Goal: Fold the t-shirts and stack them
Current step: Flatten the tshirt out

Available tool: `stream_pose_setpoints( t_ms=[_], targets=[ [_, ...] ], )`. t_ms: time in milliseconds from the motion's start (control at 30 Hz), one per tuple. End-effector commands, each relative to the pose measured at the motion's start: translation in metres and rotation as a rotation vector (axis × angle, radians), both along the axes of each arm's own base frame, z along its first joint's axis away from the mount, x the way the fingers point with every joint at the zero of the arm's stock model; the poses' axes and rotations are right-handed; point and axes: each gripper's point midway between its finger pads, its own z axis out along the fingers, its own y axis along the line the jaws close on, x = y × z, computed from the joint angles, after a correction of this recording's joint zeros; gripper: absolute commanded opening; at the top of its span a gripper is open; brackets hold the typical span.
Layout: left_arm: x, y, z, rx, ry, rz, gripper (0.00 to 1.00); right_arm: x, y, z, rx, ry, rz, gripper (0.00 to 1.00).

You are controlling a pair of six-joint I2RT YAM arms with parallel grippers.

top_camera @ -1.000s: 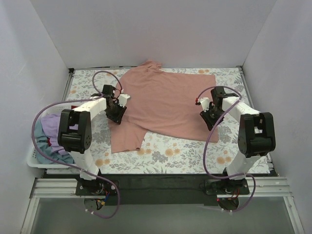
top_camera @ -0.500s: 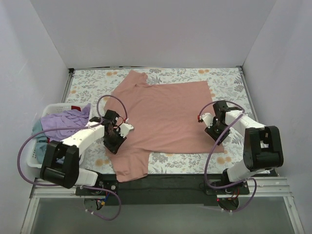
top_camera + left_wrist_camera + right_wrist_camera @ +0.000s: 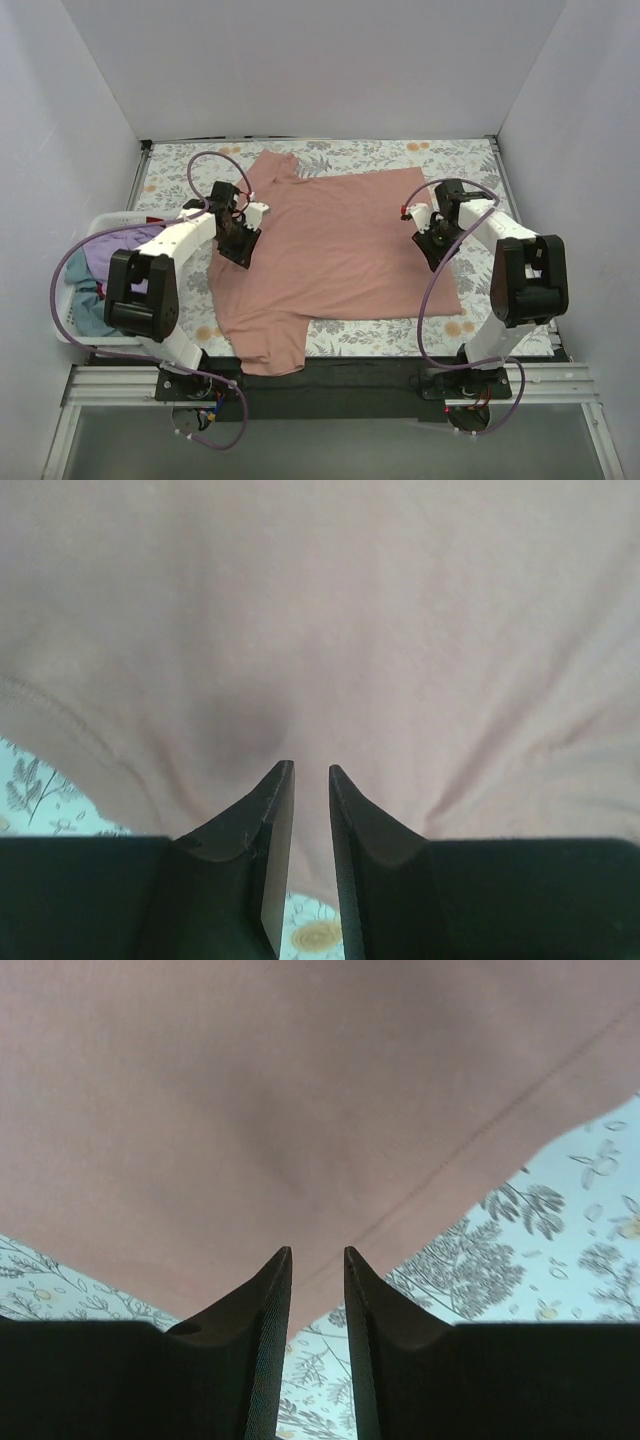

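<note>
1 salmon-pink t-shirt [image 3: 335, 250] lies spread and mostly flat across the middle of the table [image 3: 470, 165]. Its straight hem faces the right edge. 1 sleeve points toward the far-left corner and the other reaches the near edge, left of centre. Shallow creases run across the cloth near both sides.

Left gripper [image 3: 238, 244] sits over the shirt's left side, roughly midway between the far and near edges. In the left wrist view this gripper [image 3: 311, 770] has its 2 fingers [image 3: 272, 815] drawn nearly together. Cloth puckers toward the tips, but it is just above the shirt, holding nothing.

Right gripper [image 3: 435, 248] sits over the shirt's right side, at the hem. In the right wrist view this gripper [image 3: 317, 1252] has its fingers [image 3: 268, 1300] slightly apart above the stitched hem. The floral table cover shows beside and below the cloth.

1 white basket [image 3: 62, 335] stands against the left edge of the table, apart from the spread shirt. It holds a lavender t-shirt [image 3: 95, 262] and a teal t-shirt [image 3: 92, 308], both bunched. The left arm partly hides the basket contents, so their exact arrangement cannot be told.
</note>
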Motion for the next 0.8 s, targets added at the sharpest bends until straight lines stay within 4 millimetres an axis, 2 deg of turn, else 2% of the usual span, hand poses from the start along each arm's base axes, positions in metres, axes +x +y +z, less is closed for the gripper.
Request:
stream_pose_setpoints(
  t_ms=[0,100,133,200,233,267,333,367,433,467,500,533,567,633,667,700,733,767],
  targets=[
    [0.028,0.001,-0.008,-0.015,-0.023,0.102,0.2,0.002,0.009,-0.013,0.046,0.032,-0.044,0.33],
    [0.03,0.0,-0.021,-0.01,0.003,0.12,0.2,-0.008,-0.001,-0.034,-0.01,0.061,-0.033,0.32],
    [0.028,0.001,-0.027,-0.006,0.025,0.123,0.2,-0.017,-0.005,-0.042,-0.027,0.079,-0.029,0.31],
    [0.02,0.004,-0.036,0.009,0.044,0.126,0.2,-0.025,-0.015,-0.045,-0.076,0.076,-0.006,0.3],
    [0.017,0.006,-0.039,0.022,0.049,0.126,0.2,-0.031,-0.019,-0.048,-0.092,0.081,0.002,0.3],
    [0.013,0.008,-0.041,0.031,0.057,0.127,0.2,-0.047,-0.024,-0.055,-0.111,0.114,0.015,0.3],
    [-0.009,0.015,-0.051,0.056,0.106,0.123,0.2,-0.061,-0.031,-0.055,-0.134,0.119,0.042,0.29],
    [-0.018,0.017,-0.049,0.06,0.108,0.117,0.2,-0.081,-0.039,-0.062,-0.174,0.157,0.055,0.29],
    [-0.052,0.024,-0.057,0.074,0.177,0.098,0.19,-0.096,-0.045,-0.058,-0.196,0.151,0.083,0.29],
    [-0.06,0.024,-0.051,0.063,0.166,0.078,0.18,-0.106,-0.047,-0.058,-0.198,0.165,0.112,0.28],
    [-0.073,0.025,-0.05,0.063,0.194,0.066,0.18,-0.127,-0.047,-0.058,-0.188,0.219,0.132,0.28],
    [-0.081,0.025,-0.049,0.057,0.209,0.058,0.18,-0.132,-0.043,-0.052,-0.165,0.212,0.143,0.27],
    [-0.088,0.016,-0.04,0.001,0.221,0.029,0.18,-0.138,-0.031,-0.048,-0.089,0.222,0.171,0.27],
    [-0.082,0.002,-0.021,-0.08,0.192,0.001,0.19,-0.135,-0.019,-0.025,-0.018,0.217,0.188,0.28],
    [-0.059,-0.008,0.002,-0.126,0.121,-0.011,0.21,-0.131,-0.011,-0.014,0.027,0.212,0.195,0.29],
    [-0.046,-0.019,0.017,-0.182,0.084,-0.028,0.24,-0.119,0.005,0.0,0.113,0.181,0.191,0.31],
    [-0.029,-0.023,0.029,-0.196,0.038,-0.016,0.34,-0.095,0.014,0.023,0.154,0.124,0.185,0.37],
    [-0.008,-0.026,0.043,-0.209,-0.024,-0.008,0.39,-0.076,0.021,0.036,0.184,0.079,0.178,0.41]
  ],
)
